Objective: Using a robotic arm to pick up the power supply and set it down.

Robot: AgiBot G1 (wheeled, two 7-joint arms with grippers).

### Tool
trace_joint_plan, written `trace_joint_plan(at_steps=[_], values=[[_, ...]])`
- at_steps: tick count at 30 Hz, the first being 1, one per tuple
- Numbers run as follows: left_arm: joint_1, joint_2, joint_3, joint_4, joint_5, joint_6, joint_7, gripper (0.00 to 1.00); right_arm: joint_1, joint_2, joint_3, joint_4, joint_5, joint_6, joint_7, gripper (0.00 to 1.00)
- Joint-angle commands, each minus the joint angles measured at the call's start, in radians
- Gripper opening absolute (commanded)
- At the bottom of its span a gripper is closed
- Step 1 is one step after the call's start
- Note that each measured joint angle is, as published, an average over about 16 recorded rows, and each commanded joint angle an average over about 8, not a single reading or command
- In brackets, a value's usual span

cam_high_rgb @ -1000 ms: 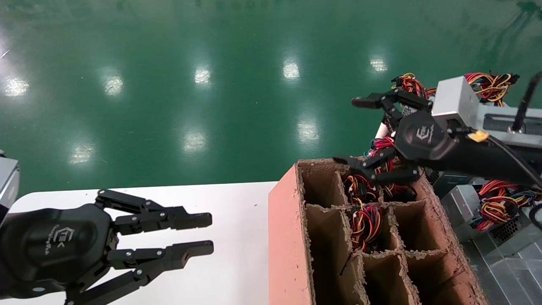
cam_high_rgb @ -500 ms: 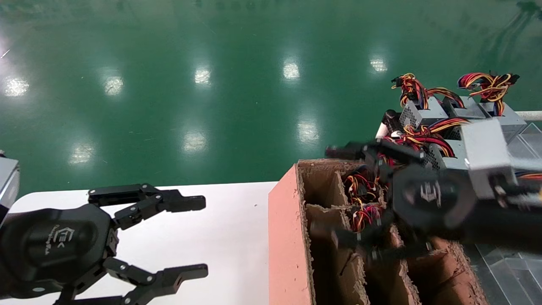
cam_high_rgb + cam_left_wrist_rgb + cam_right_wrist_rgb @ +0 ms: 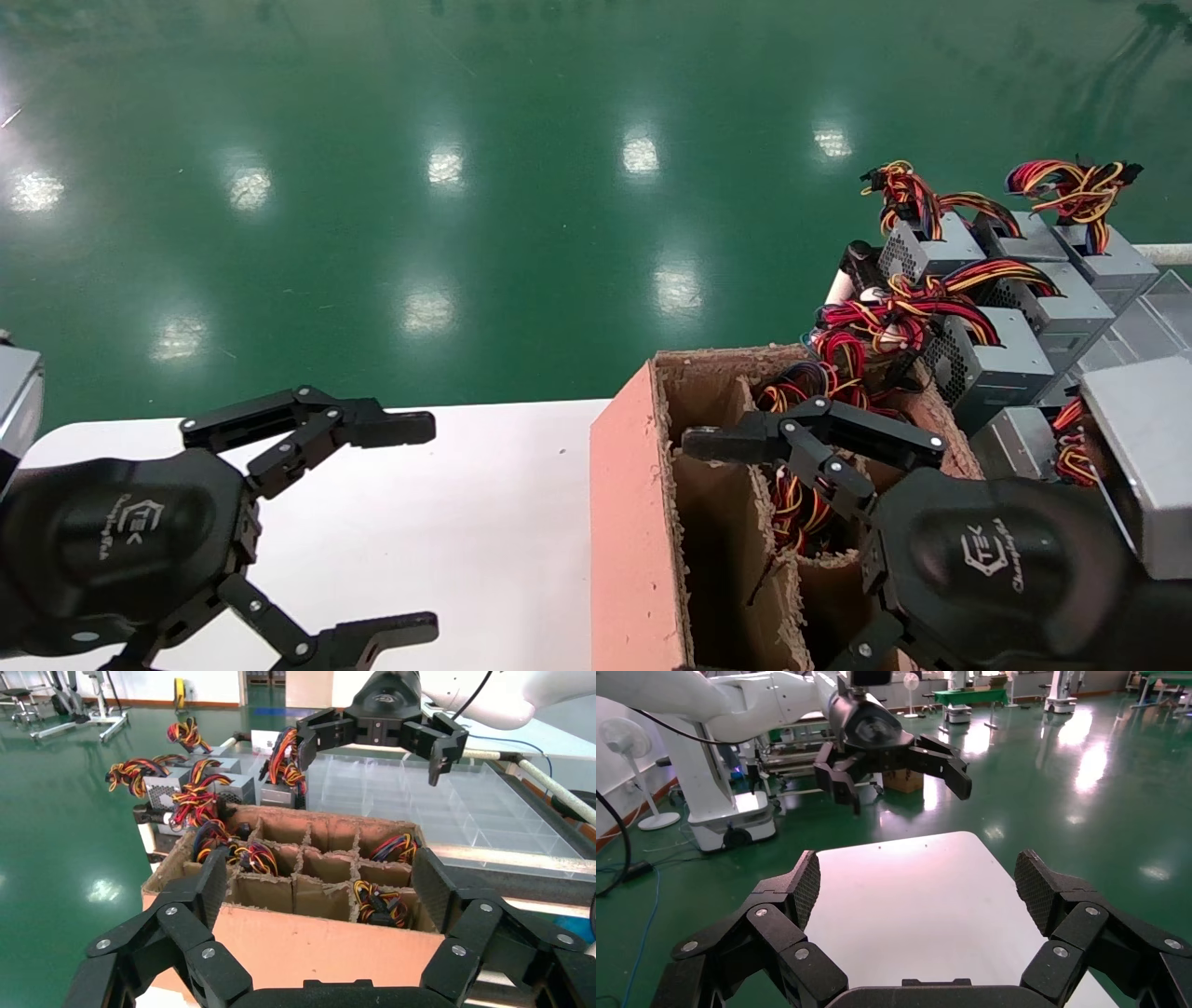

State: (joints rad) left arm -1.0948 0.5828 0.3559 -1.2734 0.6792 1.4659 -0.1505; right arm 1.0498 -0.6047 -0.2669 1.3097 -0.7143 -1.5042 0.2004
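r gripper [image 3: 708, 559]: nearest, low at the right, black body w/ white logo, over the near cells of the cardboard box [image 3: 633, 522]. fingers spread wide, nothing between them; upper finger [image 3: 745, 438] reaches across the box's far cells, lower finger mostly cut off by the frame edge. r wrist view confirms both pads apart, empty.

l gripper [image 3: 424, 527]: low at the left, over the white tabletop [image 3: 503, 522] nr its left edge. fingers spread wide, empty. l wrist view shows it facing the box.

cardboard box: pink-brown outside, ragged divider grid, stands at the tabletop's right edge. far cells hold red/yellow/black wire bundles [image 3: 792, 494]; l wrist view shows more wires in 2 other cells. near-left cells show no contents.

clear plastic tray [image 3: 422, 804]: gridded, beyond the box on the side away from the table, seen in l wrist view.

power supplies [image 3: 992, 359]: silver-grey boxes w/ honeycomb vent faces, clustered just beyond the box's far-right corner, several rows going back, wire bundles sprouting from their tops. none held. nearest one touches or nearly touches the box's far rim; cannot tell which.

green floor [image 3: 466, 186]: glossy, farthest, w/ lamp reflections.
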Motion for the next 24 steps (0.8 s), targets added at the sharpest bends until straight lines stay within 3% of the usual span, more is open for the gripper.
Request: trace_joint_plan(at_steps=[1, 24], values=[[0.000, 0.000, 0.000, 0.000, 0.000, 0.000, 0.000, 1.00, -0.004, 0.001, 0.002, 0.003, 0.003, -0.001, 0.001, 1.00], [0.000, 0.000, 0.000, 0.000, 0.000, 0.000, 0.000, 1.00, 0.023, -0.006, -0.012, -0.025, -0.015, 0.008, -0.013, 1.00]])
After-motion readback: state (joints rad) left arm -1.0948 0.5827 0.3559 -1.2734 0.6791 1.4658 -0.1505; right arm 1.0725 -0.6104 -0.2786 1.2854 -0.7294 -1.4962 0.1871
